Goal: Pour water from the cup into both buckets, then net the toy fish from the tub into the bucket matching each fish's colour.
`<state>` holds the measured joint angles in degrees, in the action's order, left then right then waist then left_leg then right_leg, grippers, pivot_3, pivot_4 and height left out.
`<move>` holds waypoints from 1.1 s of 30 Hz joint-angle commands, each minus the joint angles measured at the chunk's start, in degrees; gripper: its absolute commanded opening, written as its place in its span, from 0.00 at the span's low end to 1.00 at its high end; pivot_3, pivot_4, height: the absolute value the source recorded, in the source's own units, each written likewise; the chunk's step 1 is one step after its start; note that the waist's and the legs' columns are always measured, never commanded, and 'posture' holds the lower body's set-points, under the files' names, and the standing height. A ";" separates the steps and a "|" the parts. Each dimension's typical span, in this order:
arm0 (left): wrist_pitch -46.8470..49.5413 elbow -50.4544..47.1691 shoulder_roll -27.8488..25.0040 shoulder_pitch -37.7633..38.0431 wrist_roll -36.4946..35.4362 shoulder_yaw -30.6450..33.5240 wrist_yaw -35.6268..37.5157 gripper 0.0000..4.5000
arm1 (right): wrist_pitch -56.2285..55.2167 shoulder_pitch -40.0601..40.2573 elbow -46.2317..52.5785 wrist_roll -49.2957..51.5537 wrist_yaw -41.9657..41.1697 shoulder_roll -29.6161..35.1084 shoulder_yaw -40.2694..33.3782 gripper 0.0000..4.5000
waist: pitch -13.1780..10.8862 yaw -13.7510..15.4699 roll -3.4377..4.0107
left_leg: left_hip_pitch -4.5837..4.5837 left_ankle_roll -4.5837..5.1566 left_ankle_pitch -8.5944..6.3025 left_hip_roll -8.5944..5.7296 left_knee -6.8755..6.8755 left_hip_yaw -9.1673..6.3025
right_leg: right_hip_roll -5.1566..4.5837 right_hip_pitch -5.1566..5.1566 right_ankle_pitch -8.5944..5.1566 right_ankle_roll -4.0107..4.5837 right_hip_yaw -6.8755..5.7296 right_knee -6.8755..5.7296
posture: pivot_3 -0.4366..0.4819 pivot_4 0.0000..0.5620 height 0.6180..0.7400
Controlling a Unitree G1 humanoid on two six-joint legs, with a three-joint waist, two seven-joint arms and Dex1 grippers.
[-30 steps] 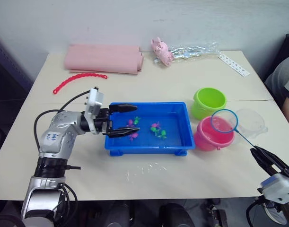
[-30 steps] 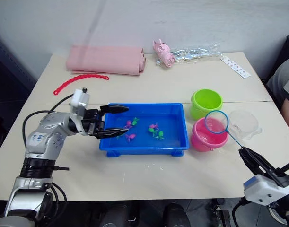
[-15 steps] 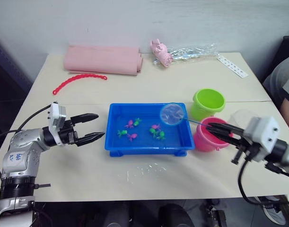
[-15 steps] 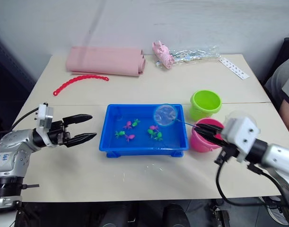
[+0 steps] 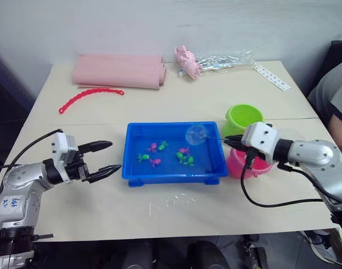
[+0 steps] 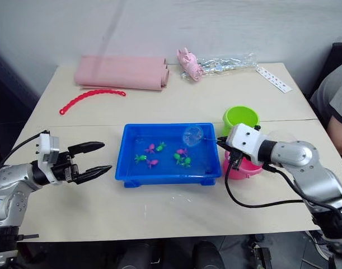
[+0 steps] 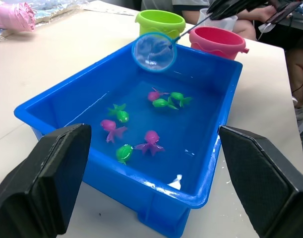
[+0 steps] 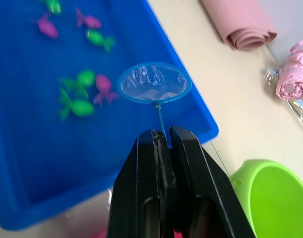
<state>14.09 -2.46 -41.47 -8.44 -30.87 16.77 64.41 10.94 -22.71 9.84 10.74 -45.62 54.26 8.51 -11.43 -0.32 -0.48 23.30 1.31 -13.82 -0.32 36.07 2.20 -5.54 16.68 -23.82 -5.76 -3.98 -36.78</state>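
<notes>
Over the shallow bright-blue plastic tub [image 5: 173, 151], the right tool [image 8: 162, 141] pinches the blue-ringed net [image 5: 195, 133], empty; seven tiny pink and green fish [image 7: 141, 121] remain uncaught. Left tool [image 5: 106, 158] gapes wide.

Beige bench [image 5: 176, 210] carries the blue tub [image 5: 173, 171] at centre, lime green bucket [image 5: 244, 118] and pink bucket [image 5: 242, 164] just beside its right end, rolled pink mat [image 5: 119, 70], red bead chain [image 5: 89, 96], crumpled pink bundle, clear crinkly wrapper [image 5: 224, 59], white strip [image 5: 273, 77] at the back.
</notes>
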 commanded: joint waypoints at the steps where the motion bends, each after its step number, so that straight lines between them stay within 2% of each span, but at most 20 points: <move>1: -0.28 -3.60 -0.47 0.49 -0.38 -0.09 -0.45 0.99 | -4.01 -1.63 -3.43 -4.47 -1.03 -1.43 0.40 0.00 | 0.00 0.02 0.00 | 0.00 -0.01 0.00 0.01 -0.01 0.00 | 0.01 0.01 0.00 0.00 -0.01 0.00 | 0.48 0.27 1.00; 11: 1.00 -4.86 -0.37 -0.71 -0.52 -2.66 -0.53 0.99 | -5.75 -2.45 -8.65 -6.42 -4.02 -6.36 0.99 0.00 | 0.00 0.03 0.01 | 0.00 -0.01 0.00 0.01 0.00 0.01 | 0.01 0.00 0.00 0.00 -0.01 -0.01 | 0.48 0.27 1.00; 23: 1.10 -3.96 -0.72 -1.75 -0.22 -3.48 -0.34 0.99 | 3.17 -1.30 -3.16 -3.23 -6.06 -10.16 -0.70 0.00 | -0.01 0.04 0.01 | 0.00 -0.04 -0.02 0.01 -0.02 0.00 | 0.02 0.00 0.00 0.00 -0.01 0.01 | 0.48 0.27 1.00; 33: 1.30 -3.49 -1.80 -1.33 -0.08 -3.27 0.55 0.99 | 6.92 -0.64 -2.96 -0.48 -6.68 -11.40 -2.93 0.00 | -0.01 0.06 0.01 | 0.00 -0.06 -0.03 0.01 -0.06 -0.01 | 0.02 0.00 0.00 0.00 -0.01 0.06 | 0.48 0.27 1.00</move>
<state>15.59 -5.75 -42.53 -9.86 -30.85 12.78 64.60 17.86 -23.31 5.20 9.40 -52.74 42.99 7.68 -11.44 -0.26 -0.47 23.30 1.25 -13.85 -0.31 36.00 2.19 -5.52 16.69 -23.82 -5.76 -3.99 -36.71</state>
